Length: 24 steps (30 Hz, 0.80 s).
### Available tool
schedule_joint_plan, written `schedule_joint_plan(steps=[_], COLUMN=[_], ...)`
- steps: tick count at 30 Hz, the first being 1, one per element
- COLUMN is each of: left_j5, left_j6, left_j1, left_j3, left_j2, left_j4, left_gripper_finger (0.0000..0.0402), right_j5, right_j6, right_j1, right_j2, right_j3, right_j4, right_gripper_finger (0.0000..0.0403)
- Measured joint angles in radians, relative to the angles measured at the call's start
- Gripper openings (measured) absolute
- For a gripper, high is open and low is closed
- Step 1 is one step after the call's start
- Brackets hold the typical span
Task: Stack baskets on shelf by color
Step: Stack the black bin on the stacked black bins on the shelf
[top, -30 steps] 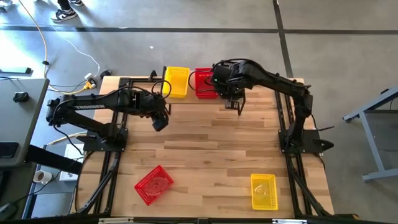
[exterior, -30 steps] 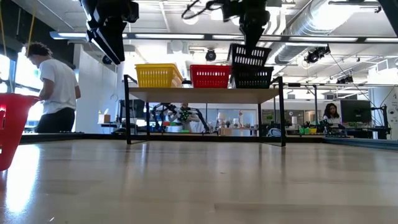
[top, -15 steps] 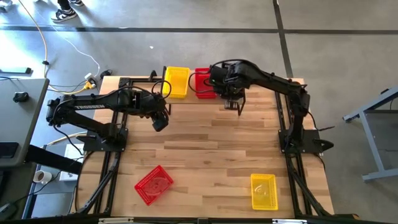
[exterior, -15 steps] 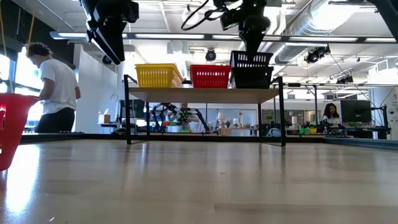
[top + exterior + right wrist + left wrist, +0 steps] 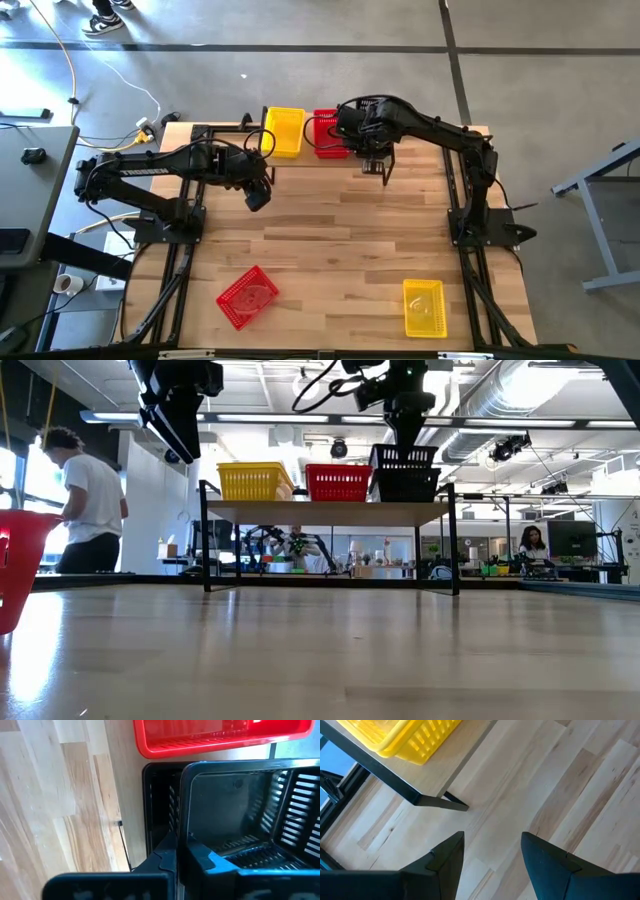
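Note:
On the shelf at the table's far edge stand a yellow basket, a red basket and a black basket, side by side. A second black basket sits nested in the black one, with my right gripper shut on it from above. My left gripper hangs open above the table in front of the shelf's left end, with nothing between its fingers. In the high view my right arm hides the black baskets. My right gripper pinches the upper black basket's side wall just below the rim, one finger inside the basket and one outside. The fingers come from above, pointing steeply down. The basket sits level, nested in the lower black basket on the shelf.
A red basket lies near the table's near left, and a yellow basket lies at the near right. The shelf's black leg stands close to my left gripper. People show in the room beyond the table.
My right gripper has gone down with the black basket. The basket hung tilted above the shelf's black basket and now sits level, nested in it.

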Motion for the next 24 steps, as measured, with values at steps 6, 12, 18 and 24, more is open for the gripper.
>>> schedule_joint_plan(steps=[6, 12, 18, 24], left_j5=[0.0, 0.005, 0.034, 0.089], left_j6=[0.0, 0.0, -0.001, -0.001], left_j1=[0.0, 0.0, 0.0, 0.0], left_j3=[0.0, 0.0, 0.0, 0.0], left_j2=[0.0, 0.0, 0.0, 0.0], left_j4=[0.0, 0.0, 0.0, 0.0], left_gripper_finger=[0.0186, 0.0186, 0.0186, 0.0186], right_j5=[0.026, 0.034, 0.04, 0.068], right_j6=[0.006, 0.008, 0.036, 0.054], right_j1=[0.0, 0.005, 0.043, 0.07], right_j2=[0.0, -0.004, -0.007, -0.012], right_j3=[0.0, 0.0, 0.0, 0.0], right_j4=[0.0, 0.0, 0.0, 0.0], right_gripper_finger=[0.0065, 0.0116, 0.013, 0.0131])
